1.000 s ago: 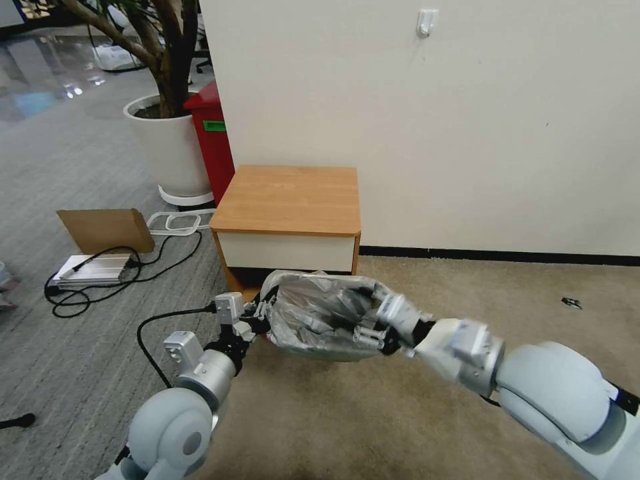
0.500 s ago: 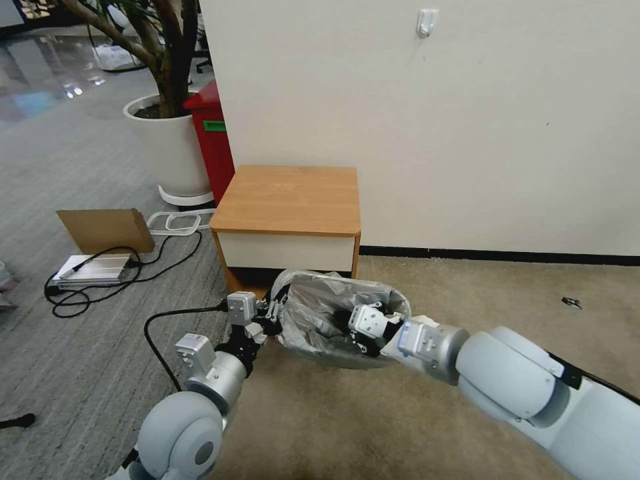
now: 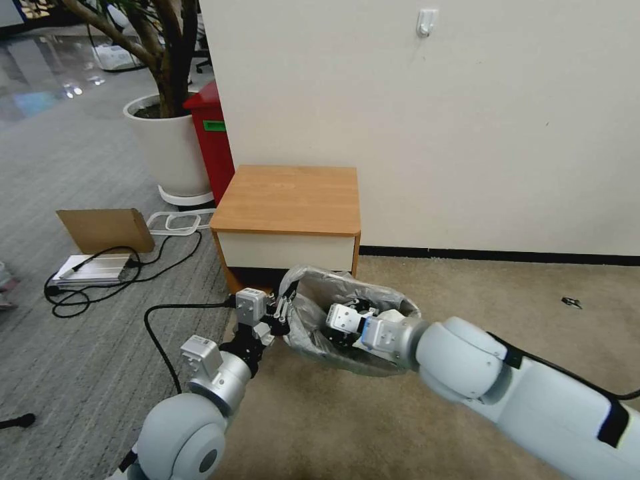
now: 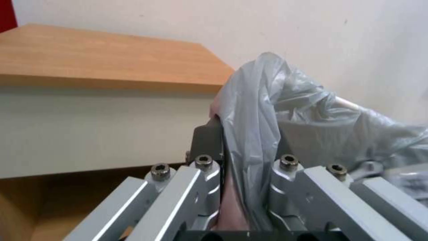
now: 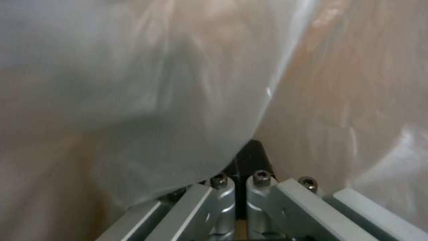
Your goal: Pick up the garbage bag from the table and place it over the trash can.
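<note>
The garbage bag (image 3: 313,313) looks very light, thin and floppy. It could slip or tear, so the pink rim is the best place to grip it.

It is grey, crinkly and see-through. It sits low in the middle of the head picture, just in front of the tabletop (image 3: 290,197), and is draped over what seems to be the trash can.

The left hand (image 3: 283,313) is pinching the bag's edge. The right hand (image 3: 348,320) is down inside the bag, fingers pressed together.

Both arms reach forward and low, the left end effector (image 3: 283,313) and right end effector (image 3: 331,325) clamped closed.
</note>
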`<state>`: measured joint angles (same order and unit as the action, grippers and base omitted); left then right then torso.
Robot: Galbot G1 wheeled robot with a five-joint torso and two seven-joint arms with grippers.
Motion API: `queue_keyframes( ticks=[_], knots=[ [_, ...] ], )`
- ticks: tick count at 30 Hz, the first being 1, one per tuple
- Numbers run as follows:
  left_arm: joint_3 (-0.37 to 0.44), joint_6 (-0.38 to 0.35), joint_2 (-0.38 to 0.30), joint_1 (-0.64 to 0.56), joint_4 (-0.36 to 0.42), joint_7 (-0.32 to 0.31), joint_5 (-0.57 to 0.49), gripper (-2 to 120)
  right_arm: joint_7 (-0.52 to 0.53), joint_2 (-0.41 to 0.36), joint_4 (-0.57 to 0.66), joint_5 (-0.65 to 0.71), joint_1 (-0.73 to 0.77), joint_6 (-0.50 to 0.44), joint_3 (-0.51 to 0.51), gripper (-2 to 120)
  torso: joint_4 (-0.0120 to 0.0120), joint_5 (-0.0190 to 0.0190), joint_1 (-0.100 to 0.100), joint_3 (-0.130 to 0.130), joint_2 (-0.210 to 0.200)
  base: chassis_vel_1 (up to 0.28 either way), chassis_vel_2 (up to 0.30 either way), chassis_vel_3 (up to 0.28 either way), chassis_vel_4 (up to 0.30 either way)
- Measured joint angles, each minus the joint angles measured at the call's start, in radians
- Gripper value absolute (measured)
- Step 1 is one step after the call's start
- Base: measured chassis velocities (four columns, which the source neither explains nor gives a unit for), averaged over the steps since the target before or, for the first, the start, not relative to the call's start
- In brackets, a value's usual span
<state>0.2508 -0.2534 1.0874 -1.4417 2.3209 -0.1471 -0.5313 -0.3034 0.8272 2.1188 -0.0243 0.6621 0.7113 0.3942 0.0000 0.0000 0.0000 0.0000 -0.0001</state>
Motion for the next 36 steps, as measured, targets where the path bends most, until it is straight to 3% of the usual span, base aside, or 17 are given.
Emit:
queue_keyframes(
  ticks=[24, 36],
  knots=[
    [-0.036, 0.009, 0.036, -0.007, 0.006, 0.04, 0.068, 10, 0.115, 0.078, -0.191, 0.061, -0.082, -0.002, 0.113, 0, 0.0, 0.0, 0.0, 0.0, 0.0, 0.0, 0.0, 0.0, 0.0],
    [-0.028, 0.01, 0.051, -0.009, -0.015, 0.043, 0.06, 10, 0.146, 0.08, -0.18, 0.118, -0.082, -0.003, 0.099, 0, 0.0001, 0.0, 0.0, 0.0, 0.0, 0.0, 0.0, 0.0, 0.0]
  ],
)
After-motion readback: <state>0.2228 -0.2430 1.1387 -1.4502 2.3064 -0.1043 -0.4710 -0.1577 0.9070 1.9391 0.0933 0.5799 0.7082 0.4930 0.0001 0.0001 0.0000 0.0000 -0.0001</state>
